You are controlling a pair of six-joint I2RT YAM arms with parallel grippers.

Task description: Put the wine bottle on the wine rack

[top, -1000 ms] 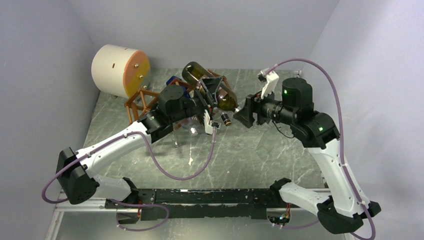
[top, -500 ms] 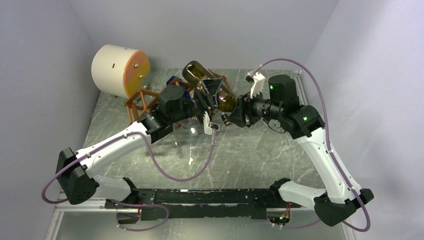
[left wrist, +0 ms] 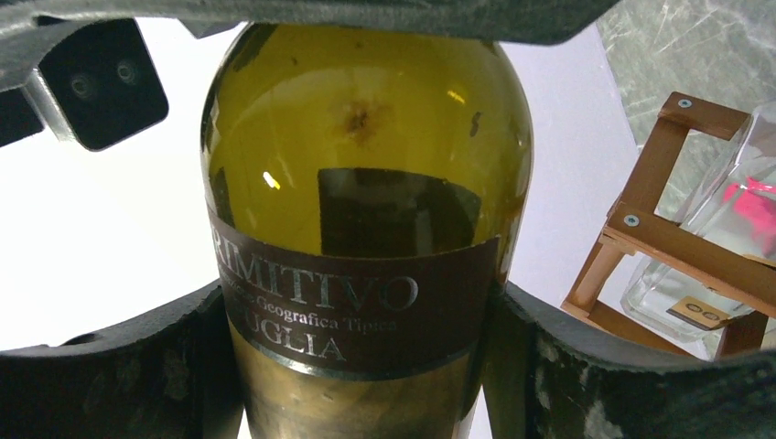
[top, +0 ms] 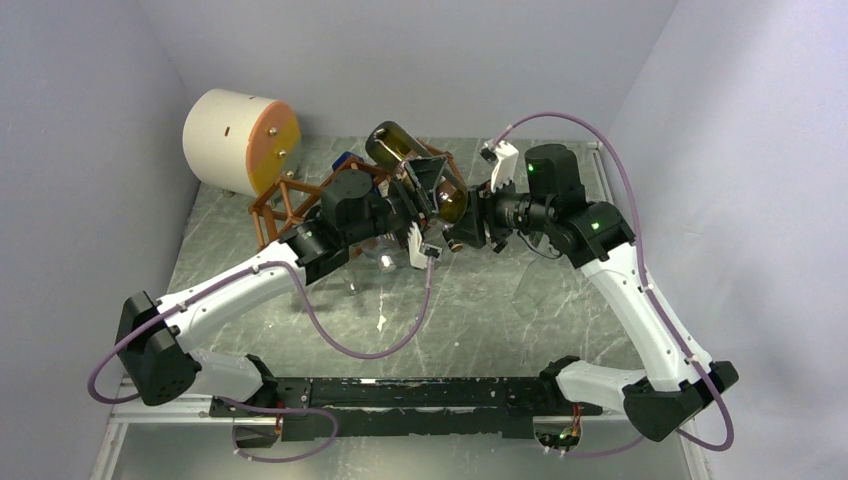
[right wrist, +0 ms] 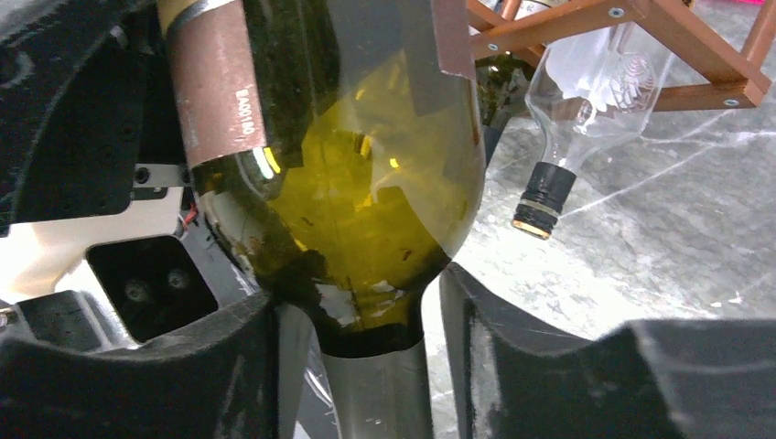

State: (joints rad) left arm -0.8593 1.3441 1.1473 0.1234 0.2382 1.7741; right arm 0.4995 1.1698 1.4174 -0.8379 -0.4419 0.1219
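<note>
My left gripper [top: 420, 192] is shut on the wine bottle [top: 393, 143], an olive-green bottle with a dark brown label. It holds the bottle in the air, tilted, above the right part of the wine rack [top: 283, 205]. In the left wrist view the bottle body [left wrist: 366, 137] is clamped between both fingers [left wrist: 586, 366]. My right gripper [top: 464, 224] is open, with its jaws on either side of the bottle's neck [right wrist: 375, 384] and small gaps on both sides. The reddish-brown rack also shows in the left wrist view [left wrist: 654, 233] and the right wrist view [right wrist: 631, 23].
A clear glass bottle [right wrist: 595, 82] with a black cap [right wrist: 542, 201] lies in the rack, neck pointing down to the marble table [top: 480, 310]. A cream-and-orange drum [top: 240, 140] stands at the back left. Grey walls close in the sides and back.
My right arm has moved left towards the bottle, and its open jaws now sit around the neck. My left gripper has kept hold of the bottle in about the same place.
</note>
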